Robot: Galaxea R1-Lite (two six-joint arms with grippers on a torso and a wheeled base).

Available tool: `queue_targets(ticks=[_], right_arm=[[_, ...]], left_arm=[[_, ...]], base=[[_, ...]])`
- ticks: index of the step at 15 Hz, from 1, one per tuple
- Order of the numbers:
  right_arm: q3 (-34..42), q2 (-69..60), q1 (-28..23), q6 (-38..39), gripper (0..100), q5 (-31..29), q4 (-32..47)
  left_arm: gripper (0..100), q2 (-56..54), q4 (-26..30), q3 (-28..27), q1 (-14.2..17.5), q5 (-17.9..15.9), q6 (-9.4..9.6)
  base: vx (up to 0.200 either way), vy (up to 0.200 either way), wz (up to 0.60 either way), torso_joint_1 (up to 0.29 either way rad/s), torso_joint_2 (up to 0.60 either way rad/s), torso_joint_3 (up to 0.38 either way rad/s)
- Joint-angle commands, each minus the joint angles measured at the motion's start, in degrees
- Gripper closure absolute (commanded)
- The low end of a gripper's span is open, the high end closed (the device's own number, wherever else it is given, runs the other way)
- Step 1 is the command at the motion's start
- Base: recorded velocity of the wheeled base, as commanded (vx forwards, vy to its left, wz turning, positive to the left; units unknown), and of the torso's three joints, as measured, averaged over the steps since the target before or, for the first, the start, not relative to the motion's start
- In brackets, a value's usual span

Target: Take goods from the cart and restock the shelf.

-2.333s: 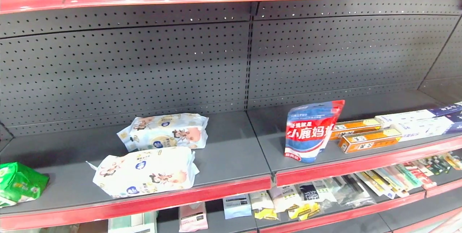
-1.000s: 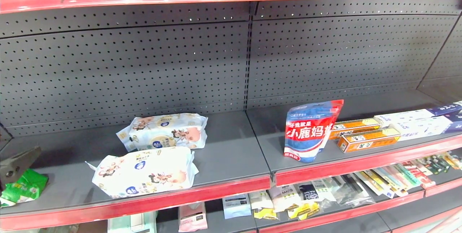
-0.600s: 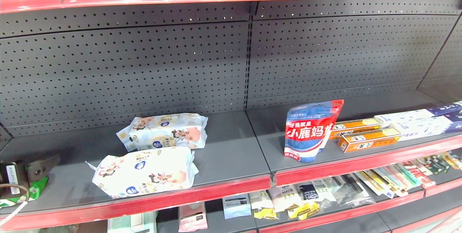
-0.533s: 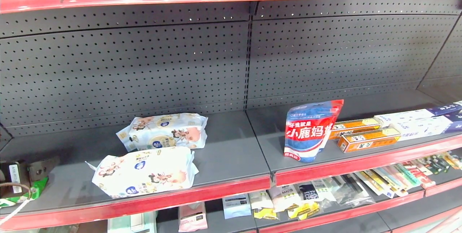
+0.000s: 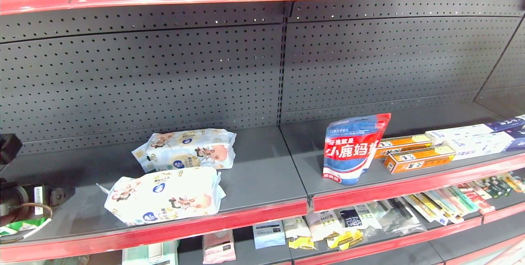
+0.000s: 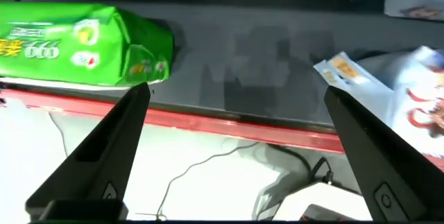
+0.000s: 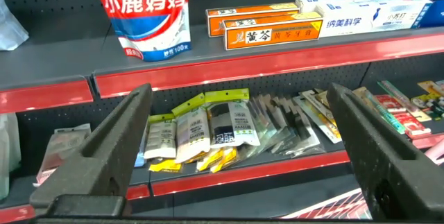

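My left hand is spread wide with nothing between its fingers, and it hangs just in front of the red lip of the shelf, near that shelf's far left end. The green pack lies flat on the shelf with its long axis running along the front edge. It sits outside the gap of my fingers, a little deeper on the shelf and off to my left, and I am not touching it. On the other side of the hand are the two white wipe packs, near but apart from it. My right hand is also spread and empty. It faces the right bay, where the red-and-blue pouch stands beside the boxes, well away from the green pack. I judge that the left hand is the one placed to deal with the green pack. Taking hold of it would mean shifting left and in across its short side, while pulling straight back from the shelf should clear it.
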Motion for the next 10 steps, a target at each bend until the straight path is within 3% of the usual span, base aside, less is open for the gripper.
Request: queue_targets(ticks=[1,3,10], right_arm=[[0.0,0.1,0.0,0.0,0,0.0,0.0],[0.0,0.1,0.0,0.0,0,0.0,0.0],[0.0,0.1,0.0,0.0,0,0.0,0.0]], left_arm=[[0,5.5,-2.0,0.1,-0.9,0.0,0.17],[0,7.7,-3.3,0.0,-2.6,0.0,0.17],[0,12.1,-5.5,0.0,-4.3,0.0,0.17]], base=[[0.000,0.000,0.00,0.000,0.00,0.000],[0.000,0.000,0.00,0.000,0.00,0.000],[0.000,0.000,0.00,0.000,0.00,0.000]])
